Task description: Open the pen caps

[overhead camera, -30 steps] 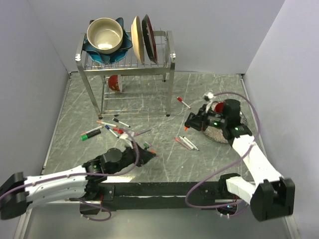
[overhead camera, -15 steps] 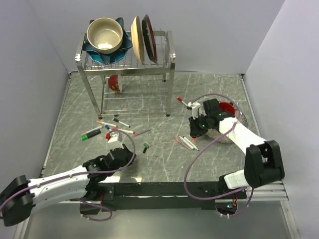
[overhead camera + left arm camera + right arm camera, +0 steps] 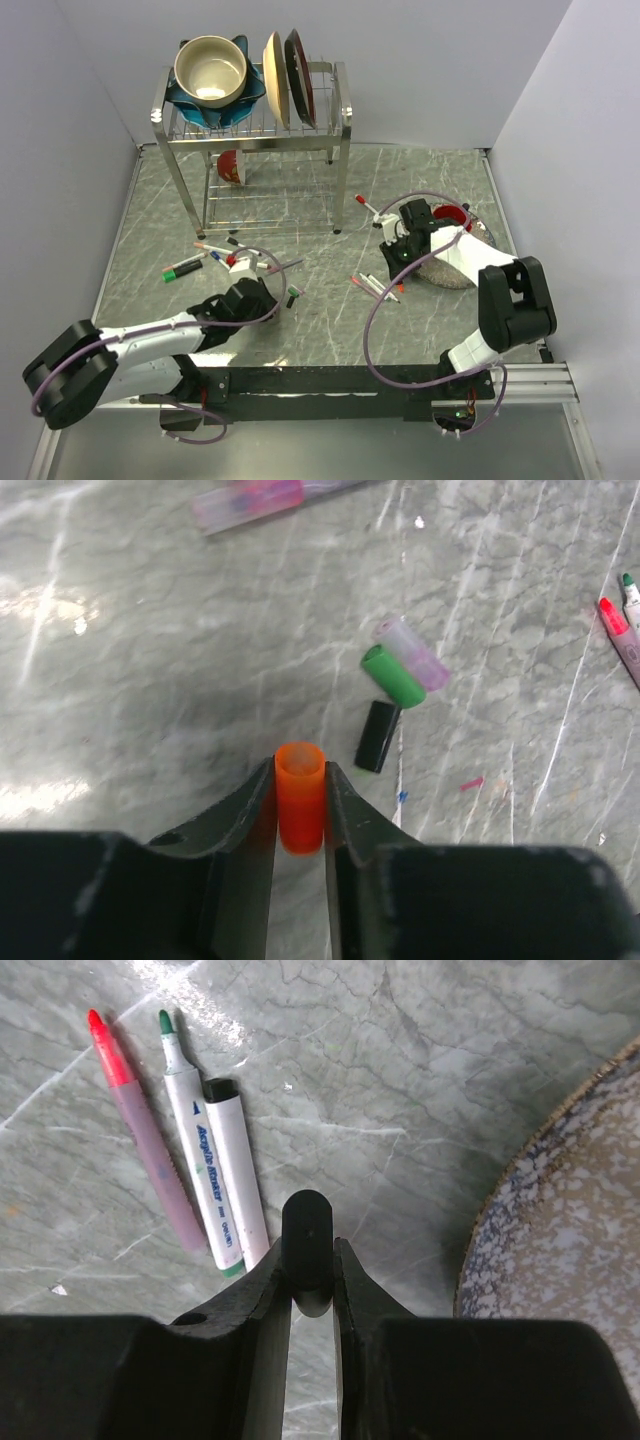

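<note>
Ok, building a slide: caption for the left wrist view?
Left end effector gripping an orange cap; green cap and black cap loose beyond.

Orange cap (image 3: 300, 795) stands upright, pinched in the left gripper (image 3: 300, 772). Just past it, three loose caps lie mid-table (image 3: 330, 330): green cap (image 3: 393, 675) touching a pinkish clear cap (image 3: 418, 652), black cap (image 3: 378, 736) beside them. The right gripper (image 3: 307, 1260) pinches a black marker with an orange end. Beside it, three pens (image 3: 200, 1160) lie parallel: red tip, green tip and black end.
</note>
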You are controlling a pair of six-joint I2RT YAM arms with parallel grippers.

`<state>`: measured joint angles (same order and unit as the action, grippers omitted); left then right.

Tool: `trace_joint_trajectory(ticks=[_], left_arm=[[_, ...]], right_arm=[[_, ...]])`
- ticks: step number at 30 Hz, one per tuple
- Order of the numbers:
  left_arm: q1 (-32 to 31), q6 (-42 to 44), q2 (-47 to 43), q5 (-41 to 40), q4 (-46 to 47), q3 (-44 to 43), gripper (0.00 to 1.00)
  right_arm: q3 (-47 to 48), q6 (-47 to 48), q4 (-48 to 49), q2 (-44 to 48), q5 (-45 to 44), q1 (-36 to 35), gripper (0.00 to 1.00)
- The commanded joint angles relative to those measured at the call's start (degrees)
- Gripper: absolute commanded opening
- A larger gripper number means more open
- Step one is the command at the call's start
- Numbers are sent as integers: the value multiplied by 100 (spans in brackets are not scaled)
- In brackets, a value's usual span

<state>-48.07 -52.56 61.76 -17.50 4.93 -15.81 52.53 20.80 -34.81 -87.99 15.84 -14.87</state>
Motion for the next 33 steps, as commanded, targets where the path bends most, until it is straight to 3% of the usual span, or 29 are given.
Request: trace_joint_trajectory(ticks=[1,12,16,23,29,33], left_arm=[[96,281,319,387,448,-334,29],[158,307,241,537,281,-414,50],[158,281,-338,484,26,-396,59],[158,386,-1402,528,-475,-379,75],[167,518,-2404,545,-993,-291,92],[167,483,-2932,537,-1117,-159,97]], right_arm=[[284,109,-140,-175,7,-86,14],[451,205,-395,-413,613,-130,34],[495,284,-457,-316,815,-121,43],[740,311,-571,-35,1114,54,46],[1723,258,-483,-78,939,327,52],[2969,22,-579,-999,746,354,56]])
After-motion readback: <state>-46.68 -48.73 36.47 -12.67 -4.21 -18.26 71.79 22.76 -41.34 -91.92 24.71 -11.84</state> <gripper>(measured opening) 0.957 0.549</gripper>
